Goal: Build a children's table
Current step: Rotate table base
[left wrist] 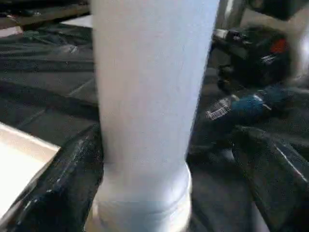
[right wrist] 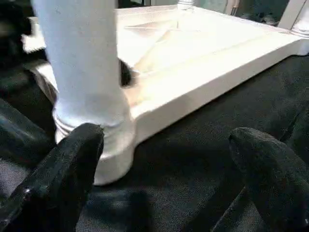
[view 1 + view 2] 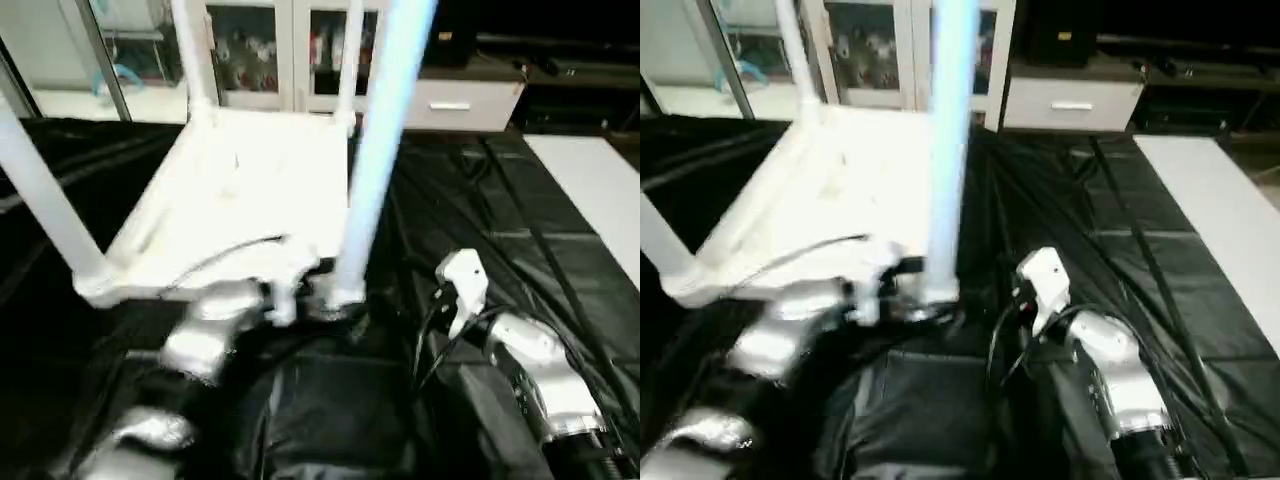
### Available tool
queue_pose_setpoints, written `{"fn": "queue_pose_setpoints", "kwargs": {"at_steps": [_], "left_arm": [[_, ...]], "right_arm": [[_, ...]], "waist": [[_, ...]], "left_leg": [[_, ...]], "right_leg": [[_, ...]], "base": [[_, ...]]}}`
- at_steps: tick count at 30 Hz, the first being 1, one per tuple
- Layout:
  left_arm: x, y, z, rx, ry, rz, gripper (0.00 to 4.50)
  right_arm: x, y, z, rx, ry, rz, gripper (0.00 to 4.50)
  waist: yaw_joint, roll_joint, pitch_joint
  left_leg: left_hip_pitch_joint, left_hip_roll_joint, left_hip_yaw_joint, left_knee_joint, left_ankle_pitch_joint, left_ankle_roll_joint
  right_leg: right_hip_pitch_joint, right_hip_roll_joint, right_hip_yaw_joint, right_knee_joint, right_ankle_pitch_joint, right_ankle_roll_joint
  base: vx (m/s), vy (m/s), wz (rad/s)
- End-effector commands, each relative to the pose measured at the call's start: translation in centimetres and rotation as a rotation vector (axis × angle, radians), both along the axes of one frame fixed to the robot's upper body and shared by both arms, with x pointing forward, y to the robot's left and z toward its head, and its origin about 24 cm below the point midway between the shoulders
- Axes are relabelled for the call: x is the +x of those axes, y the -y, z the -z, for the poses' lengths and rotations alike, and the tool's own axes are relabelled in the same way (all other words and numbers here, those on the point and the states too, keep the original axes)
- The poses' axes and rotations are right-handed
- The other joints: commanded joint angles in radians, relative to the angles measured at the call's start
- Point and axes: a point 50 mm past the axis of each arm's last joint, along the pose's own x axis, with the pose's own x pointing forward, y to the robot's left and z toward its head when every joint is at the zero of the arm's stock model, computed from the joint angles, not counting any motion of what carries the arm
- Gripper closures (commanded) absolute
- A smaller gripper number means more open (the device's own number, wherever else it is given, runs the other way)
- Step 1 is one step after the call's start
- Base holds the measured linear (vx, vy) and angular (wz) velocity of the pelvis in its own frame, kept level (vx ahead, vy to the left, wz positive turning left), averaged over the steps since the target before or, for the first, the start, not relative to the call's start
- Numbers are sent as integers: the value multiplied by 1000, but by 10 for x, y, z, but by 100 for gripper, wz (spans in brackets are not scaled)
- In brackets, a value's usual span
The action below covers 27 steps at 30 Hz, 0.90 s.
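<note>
Upside down on the black tabletop (image 3: 560, 250): children's table (image 3: 250, 190), legs up. Left gripper (image 1: 159, 159) at the near leg (image 3: 375, 150), fingers (image 1: 63, 188) spread wide either side, nothing clamped. Leg's long axis upright. Right gripper (image 2: 164, 179) further off, likewise released, viewing the corner socket (image 2: 104, 145).

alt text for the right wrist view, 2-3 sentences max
A white table leg stands upright in the corner socket of the upside-down white tabletop, which lies on a black cover. The right gripper is open in the foreground, one black finger close by the socket, gripping nothing.
</note>
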Motion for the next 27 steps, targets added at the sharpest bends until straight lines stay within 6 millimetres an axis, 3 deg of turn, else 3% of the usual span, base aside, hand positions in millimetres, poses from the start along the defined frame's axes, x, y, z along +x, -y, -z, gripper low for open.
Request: {"fn": "queue_pose_setpoints", "kwargs": {"at_steps": [1, 4, 9, 10, 11, 17, 22, 27], "left_arm": [[2, 8, 1, 30, 11, -4, 1], [4, 6, -3, 6, 8, -12, 1], [7, -23, -13, -12, -7, 44, 1], [6, -28, -12, 3, -20, 66, 1], [2, -47, -7, 83, -96, 140, 1], [8, -72, -1, 239, -134, 143, 1], [14, -79, 1, 322, -125, 124, 18], [27, -78, -8, 315, -44, 62, 60]], "right_arm": [[-3, 5, -5, 3, 27, 11, 0], [-6, 6, -5, 9, 27, 6, 0], [-9, 13, -7, 11, 32, 9, 0], [-10, 13, -8, 11, 32, 9, 0], [-10, 14, -9, 3, 32, -2, 0], [-13, 12, -9, -9, 23, -43, 0], [-16, 8, -9, -15, 16, -78, 0], [-30, 0, -9, -27, -33, -218, 0]], "waist": [[-5, 10, -64], [-6, 7, -63], [-10, 15, -62], [-11, 15, -61], [-13, 18, -61], [-25, 20, -61], [-23, 22, -62], [-19, 25, -63]], "left_leg": [[15, 56, -24, -78, -190, 49], [14, 55, -24, -78, -190, 61], [14, 55, -25, -80, -202, 61], [15, 54, -24, -81, -205, 59], [14, 53, -25, -83, -210, 54], [16, 51, -25, -82, -214, 55], [15, 54, -25, -82, -204, 50], [12, 55, -27, -81, -210, 57]], "right_leg": [[55, -61, 42, -50, -106, -259], [53, -60, 41, -53, -127, -256], [47, -56, 39, -56, -195, -246], [46, -56, 40, -58, -199, -246], [46, -55, 39, -57, -209, -243], [44, -54, 40, -55, -185, -252], [47, -59, 41, -51, -153, -265], [51, -60, 39, -50, -143, -269]], "base": [[0, 0, 0], [0, 0, 0], [0, 0, 0], [0, 0, 0], [0, 0, 0], [0, 0, 0], [0, 0, 0], [0, 0, 0]]}}
